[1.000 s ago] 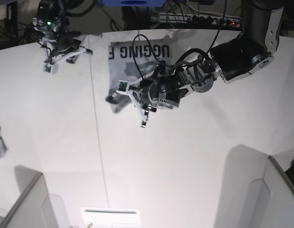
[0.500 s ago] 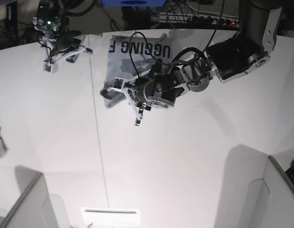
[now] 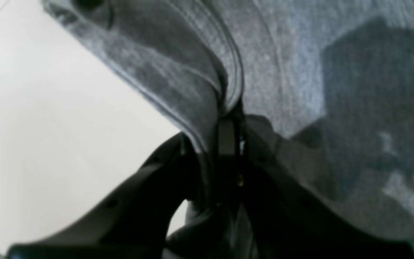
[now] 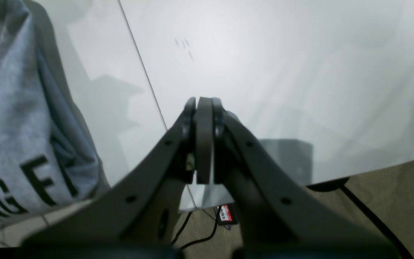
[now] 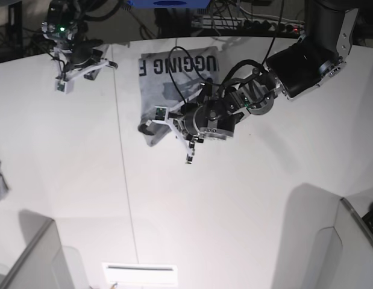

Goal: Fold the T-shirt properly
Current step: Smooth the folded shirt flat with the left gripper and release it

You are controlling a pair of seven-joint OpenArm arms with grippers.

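Two tools: I am pinching the T-shirt [image 5: 174, 78] near the tabletop's [image 5: 234, 211] far edge with my left tool [image 3: 228, 136]; right tool [image 4: 203, 140] is hanging closed, empty.

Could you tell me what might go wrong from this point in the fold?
The left gripper pinches only a bunched hem edge of the T-shirt, so the cloth may slip out. The shirt lies crumpled, so a fold may come out uneven. The right gripper is shut and off the shirt, leaving it unanchored.
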